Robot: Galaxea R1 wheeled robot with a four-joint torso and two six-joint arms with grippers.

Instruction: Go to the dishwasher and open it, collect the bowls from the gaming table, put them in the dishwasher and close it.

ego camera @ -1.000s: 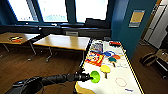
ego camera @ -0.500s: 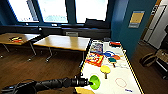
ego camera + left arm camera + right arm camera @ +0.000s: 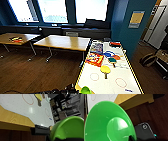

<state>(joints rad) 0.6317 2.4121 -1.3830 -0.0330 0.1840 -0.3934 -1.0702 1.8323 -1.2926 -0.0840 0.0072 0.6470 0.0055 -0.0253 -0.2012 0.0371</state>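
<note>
With a bowl (image 3: 67,129) close at each wrist and a tool's grip on one, I fear clipping the worktop (image 3: 110,77) edge.

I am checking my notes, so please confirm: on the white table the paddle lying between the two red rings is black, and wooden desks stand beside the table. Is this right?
Not quite. The paddle is yellow, not black, as the head view shows. The rest holds: it lies on the white table between the two red rings, and wooden desks stand beside the table.
</note>
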